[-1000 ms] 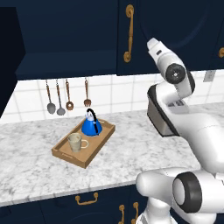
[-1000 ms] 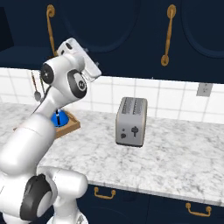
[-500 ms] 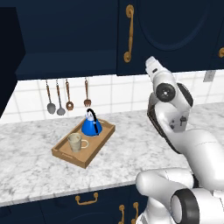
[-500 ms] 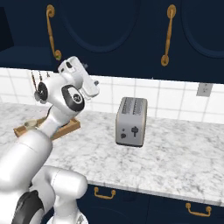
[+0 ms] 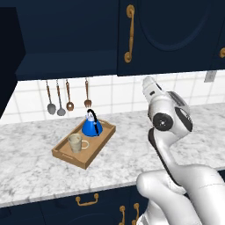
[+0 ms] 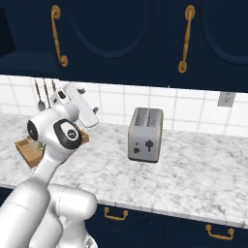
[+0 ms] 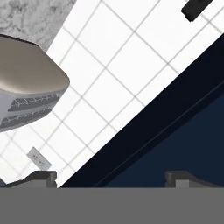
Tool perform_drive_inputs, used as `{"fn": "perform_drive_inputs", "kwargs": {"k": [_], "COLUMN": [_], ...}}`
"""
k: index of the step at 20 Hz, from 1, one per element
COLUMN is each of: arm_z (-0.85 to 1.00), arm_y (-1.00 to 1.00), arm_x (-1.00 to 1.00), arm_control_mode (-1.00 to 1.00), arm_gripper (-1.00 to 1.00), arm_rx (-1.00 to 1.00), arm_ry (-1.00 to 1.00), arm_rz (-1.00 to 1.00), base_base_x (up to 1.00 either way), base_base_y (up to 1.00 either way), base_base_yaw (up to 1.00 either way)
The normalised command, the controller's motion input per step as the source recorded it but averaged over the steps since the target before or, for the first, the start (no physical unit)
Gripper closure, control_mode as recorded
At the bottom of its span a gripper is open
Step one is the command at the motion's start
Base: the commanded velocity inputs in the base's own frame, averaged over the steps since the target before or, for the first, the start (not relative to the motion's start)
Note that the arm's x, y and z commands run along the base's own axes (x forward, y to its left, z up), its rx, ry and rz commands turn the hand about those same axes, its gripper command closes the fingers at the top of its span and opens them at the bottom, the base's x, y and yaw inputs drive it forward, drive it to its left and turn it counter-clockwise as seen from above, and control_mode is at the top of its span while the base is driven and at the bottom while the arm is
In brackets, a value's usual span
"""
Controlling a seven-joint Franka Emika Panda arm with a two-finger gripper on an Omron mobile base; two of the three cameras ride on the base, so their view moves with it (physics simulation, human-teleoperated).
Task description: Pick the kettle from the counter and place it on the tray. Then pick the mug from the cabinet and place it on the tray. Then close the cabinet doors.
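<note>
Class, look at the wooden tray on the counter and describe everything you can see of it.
The tray is a shallow rectangular box of light brown wood with low raised walls. It lies flat on the marbled counter, set at an angle below the hanging utensils. Inside stand the blue kettle at its far end and the beige mug at its near end.

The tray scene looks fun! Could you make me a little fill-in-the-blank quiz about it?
1. The blue kettle stands on the wooden ____.
2. Beside it on the tray sits a beige ____.
3. Along the marbled counter to the right stands a silver ____.
4. Utensils hang on the white ____ wall.

Missing words: tray; mug; toaster; tiled
</note>
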Motion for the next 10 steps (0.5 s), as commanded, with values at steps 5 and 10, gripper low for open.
{"fn": "perform_drive_inputs", "kwargs": {"k": [5, 10], "arm_z": [-0.05, -0.1], "arm_y": [0.46, 0.19], "arm_x": [-0.21, -0.07], "arm_control_mode": [-1.0, -1.0], "arm_gripper": [-1.0, -1.0], "arm_rx": [-0.08, -0.05], "arm_ry": [0.1, 0.03], "arm_rz": [-0.06, 0.0], "base_base_x": [0.0, 0.0], "base_base_y": [0.0, 0.0], "base_base_yaw": [0.0, 0.0]}}
